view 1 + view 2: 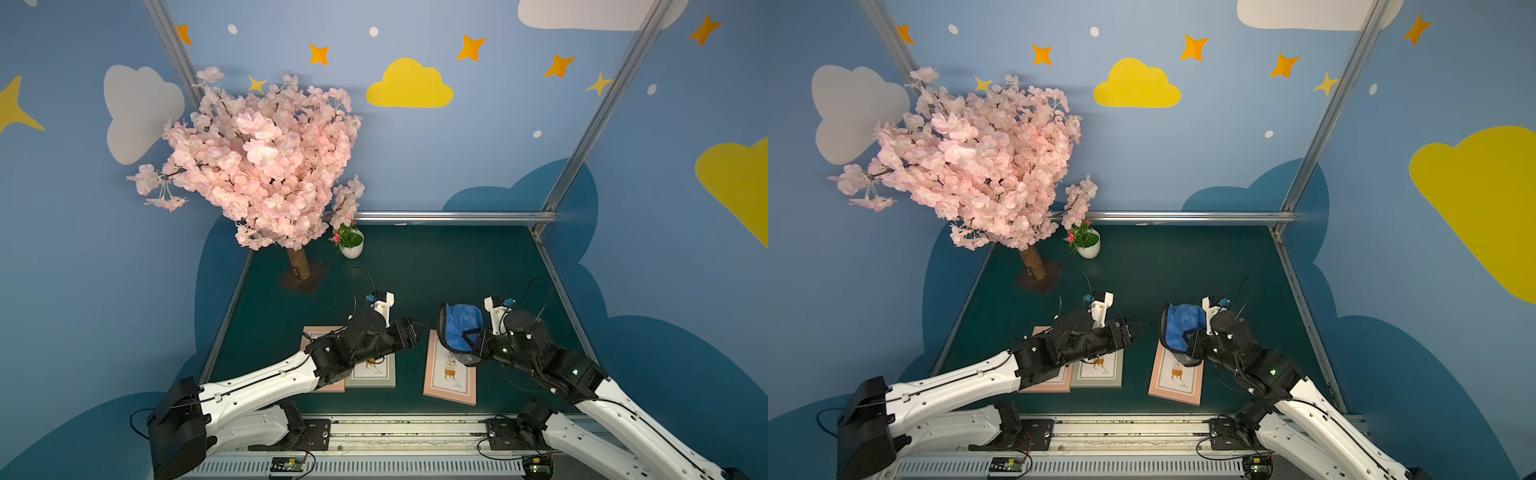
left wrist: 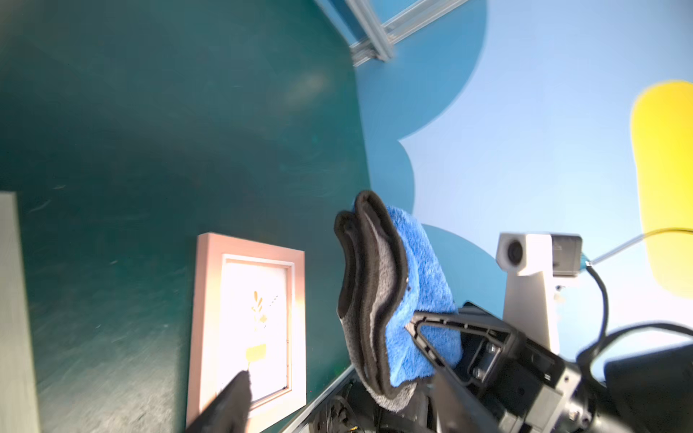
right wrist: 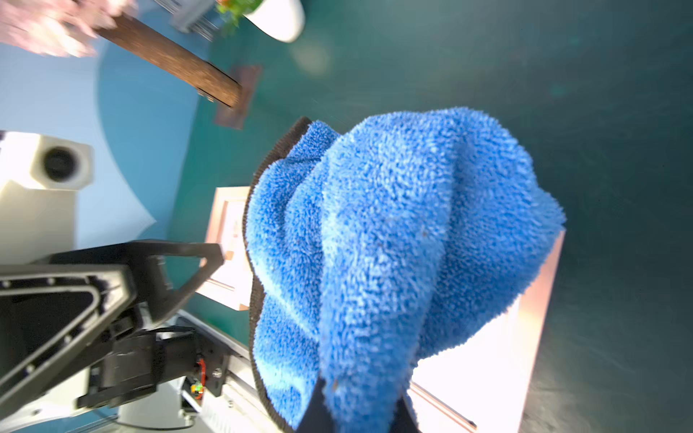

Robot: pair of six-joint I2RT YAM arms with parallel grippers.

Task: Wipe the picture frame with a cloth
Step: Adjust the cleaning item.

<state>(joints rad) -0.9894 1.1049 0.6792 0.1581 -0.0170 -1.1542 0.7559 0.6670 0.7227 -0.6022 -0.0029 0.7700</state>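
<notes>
The blue cloth (image 1: 463, 322) with its dark reverse hangs bunched from my right gripper (image 1: 473, 338), which is shut on it, above the far end of a pink picture frame (image 1: 451, 376). In the right wrist view the cloth (image 3: 393, 243) fills the middle and hides most of that frame (image 3: 525, 337). My left gripper (image 1: 419, 328) stands open just left of the cloth, not touching it. The left wrist view shows its jaws spread wide, the cloth (image 2: 420, 285) beyond them and the frame (image 2: 255, 318) flat on the green table.
Two more frames, one pink (image 1: 311, 336) and one grey-green (image 1: 374, 374), lie side by side under my left arm. A pink blossom tree (image 1: 266, 166) on a brown base and a small white plant pot (image 1: 352, 247) stand at the back left. A metal rail (image 1: 395, 432) runs along the front edge.
</notes>
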